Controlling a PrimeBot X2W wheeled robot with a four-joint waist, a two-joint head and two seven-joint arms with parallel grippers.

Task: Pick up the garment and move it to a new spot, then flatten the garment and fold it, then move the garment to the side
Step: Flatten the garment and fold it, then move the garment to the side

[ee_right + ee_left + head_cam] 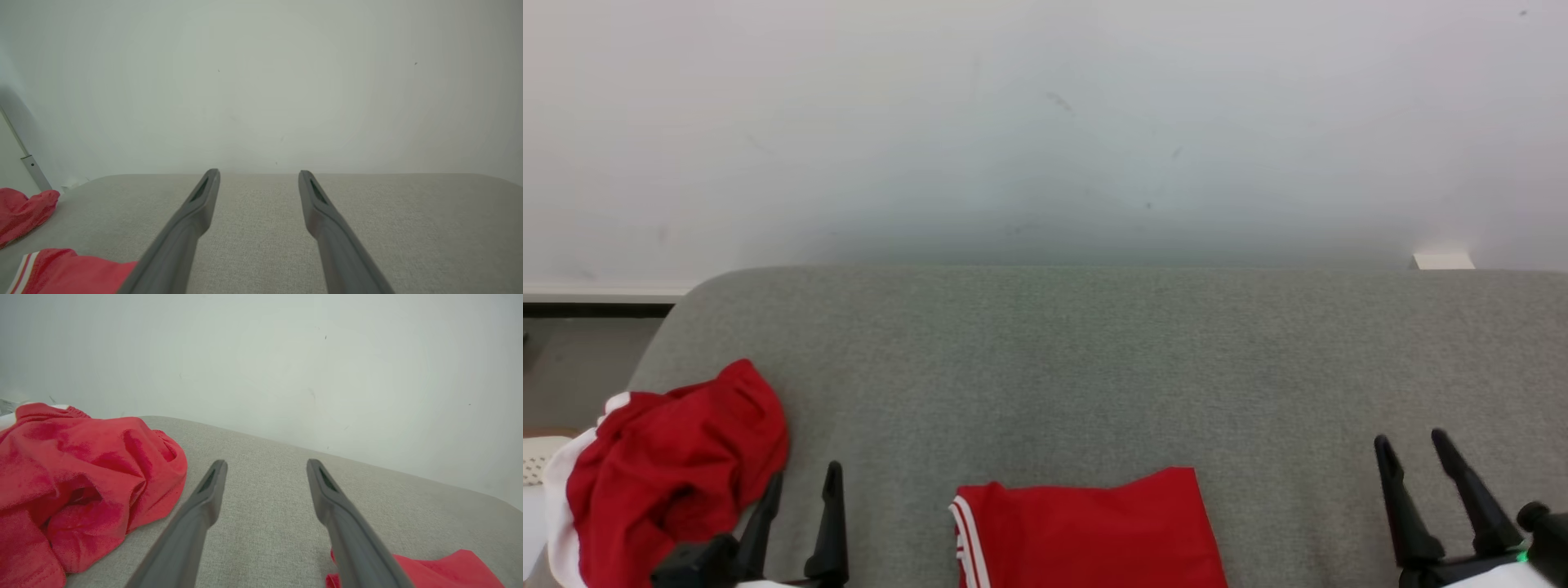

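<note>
A folded red garment (1086,531) lies flat on the grey fabric surface (1094,367) at the bottom centre of the head view. The frame's bottom edge cuts off its near part, so its full outline cannot be told. White stripes run along its left edge.

At the lower left a crumpled red garment (670,482) with white trim sits bunched near the surface's rounded corner. Its lower part runs out of frame, and the folds hide what kind of garment it is.

The left end effector (805,474) stands just right of that heap with its fingers spread and nothing between them. Whether its nearer finger touches the cloth is unclear. In the left wrist view one finger covers part of the folded piece at the lower right.

The right end effector (1410,438), at the lower right, is also spread and empty, well apart from both garments.

A pale wall (1045,122) fills the upper half. A small white object (1443,260) at the surface's far right edge is too small to identify, as is a pale perforated item (539,459) at the left margin.
</note>
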